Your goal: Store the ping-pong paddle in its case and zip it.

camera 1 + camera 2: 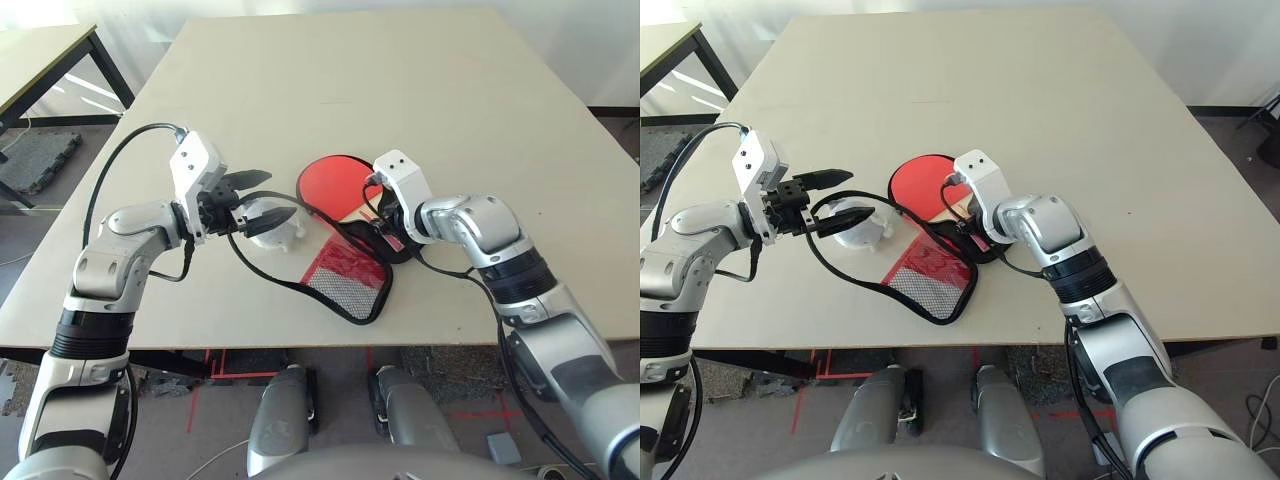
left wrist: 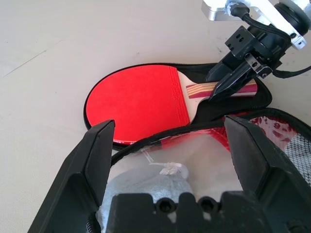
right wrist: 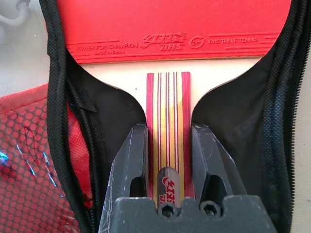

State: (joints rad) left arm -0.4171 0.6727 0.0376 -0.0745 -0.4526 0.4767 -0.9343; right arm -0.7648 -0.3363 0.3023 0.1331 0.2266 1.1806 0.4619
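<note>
The right gripper (image 3: 169, 145) is clenching the striped wooden handle of the ping-pong paddle (image 2: 141, 99), which is lying on the black lining of the opened case (image 1: 350, 275) near the table's (image 1: 450, 90) middle. The left gripper (image 2: 170, 145) is hanging released, fingers spread around the raised black zipper edge without pinching it. The paddle looks stiff and light, best held by the handle; the fabric case is sagging limply. The zipper pull is hard to make out
</note>
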